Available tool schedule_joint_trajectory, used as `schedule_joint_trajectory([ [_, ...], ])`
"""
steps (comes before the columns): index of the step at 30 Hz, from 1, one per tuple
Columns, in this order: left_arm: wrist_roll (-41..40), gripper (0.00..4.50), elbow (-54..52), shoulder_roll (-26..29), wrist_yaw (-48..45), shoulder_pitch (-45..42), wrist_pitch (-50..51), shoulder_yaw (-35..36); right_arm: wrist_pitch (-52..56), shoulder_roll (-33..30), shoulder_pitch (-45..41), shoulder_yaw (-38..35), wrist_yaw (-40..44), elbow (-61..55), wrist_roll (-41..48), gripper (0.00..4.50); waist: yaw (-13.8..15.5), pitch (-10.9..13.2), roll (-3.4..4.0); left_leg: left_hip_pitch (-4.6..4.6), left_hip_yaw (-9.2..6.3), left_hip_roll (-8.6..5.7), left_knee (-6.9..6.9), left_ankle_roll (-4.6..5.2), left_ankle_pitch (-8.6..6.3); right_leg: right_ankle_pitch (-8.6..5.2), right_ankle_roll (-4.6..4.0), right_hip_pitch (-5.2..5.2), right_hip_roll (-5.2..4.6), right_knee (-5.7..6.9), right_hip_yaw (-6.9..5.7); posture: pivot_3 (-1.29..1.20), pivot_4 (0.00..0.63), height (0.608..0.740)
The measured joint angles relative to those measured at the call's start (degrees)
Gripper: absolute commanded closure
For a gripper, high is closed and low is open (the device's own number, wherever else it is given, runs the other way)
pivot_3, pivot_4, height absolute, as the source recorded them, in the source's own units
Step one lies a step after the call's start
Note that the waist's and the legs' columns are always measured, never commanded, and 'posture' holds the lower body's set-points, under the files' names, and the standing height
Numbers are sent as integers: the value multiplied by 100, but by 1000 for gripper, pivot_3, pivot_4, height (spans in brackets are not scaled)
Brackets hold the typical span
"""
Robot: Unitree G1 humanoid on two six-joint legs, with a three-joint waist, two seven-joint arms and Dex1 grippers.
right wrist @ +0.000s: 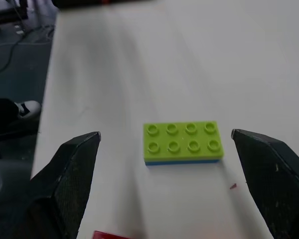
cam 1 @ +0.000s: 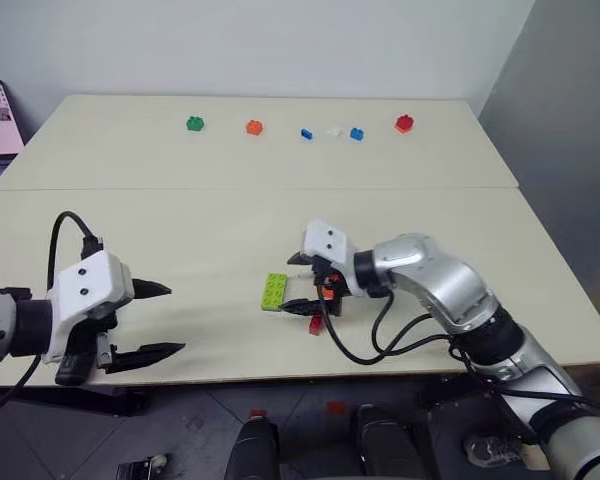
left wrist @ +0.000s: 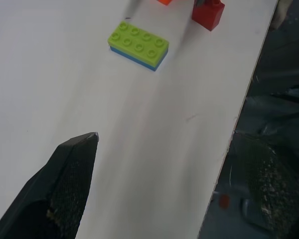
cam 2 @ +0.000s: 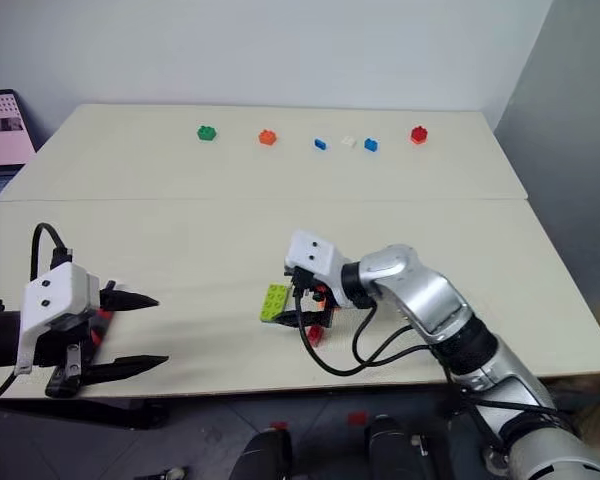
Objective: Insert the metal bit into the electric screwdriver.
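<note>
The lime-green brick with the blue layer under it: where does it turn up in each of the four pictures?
Left eye view: green brick near the table's front edge, just left of the right gripper.
Right eye view: same place.
Left wrist view: far from the fingertip, beside a red brick.
Right wrist view: between the open fingers.
Shared landmark: the table's front edge.

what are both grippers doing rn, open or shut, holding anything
Left gripper: jaws open, holding nothing.
Right gripper: jaws open, empty, with the green brick lying beyond them on the table.
</note>
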Motion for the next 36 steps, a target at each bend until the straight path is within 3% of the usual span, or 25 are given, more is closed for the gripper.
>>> schedule_joint_trajectory([
  [8,9,0,-1,-91,-31,102,-273,-69,-110,579,-165,542,-303,683,-643,63,-18,1,1,3,-1,50,-4,0,0,2,-4,-4,51,1,-1,0,150,740],
  [29,181,0,129,-100,-28,273,-626,-124,-816,1512,-654,597,-74,2518,-1187,63,-33,3,4,15,-3,97,-15,-1,-1,13,-30,-12,103,2,1,0,150,740],
  [34,185,0,186,-132,-19,276,-710,-136,-970,1587,-658,543,-51,2660,-1250,970,-37,3,5,16,-3,99,-16,-1,-1,13,-30,-13,105,2,2,0,150,740],
  [36,176,0,196,-162,-9,268,-715,-151,-1062,1589,-658,543,-21,2686,-1315,971,-37,4,6,16,-3,98,-15,-1,-1,13,-30,-13,105,2,2,0,150,740],
])
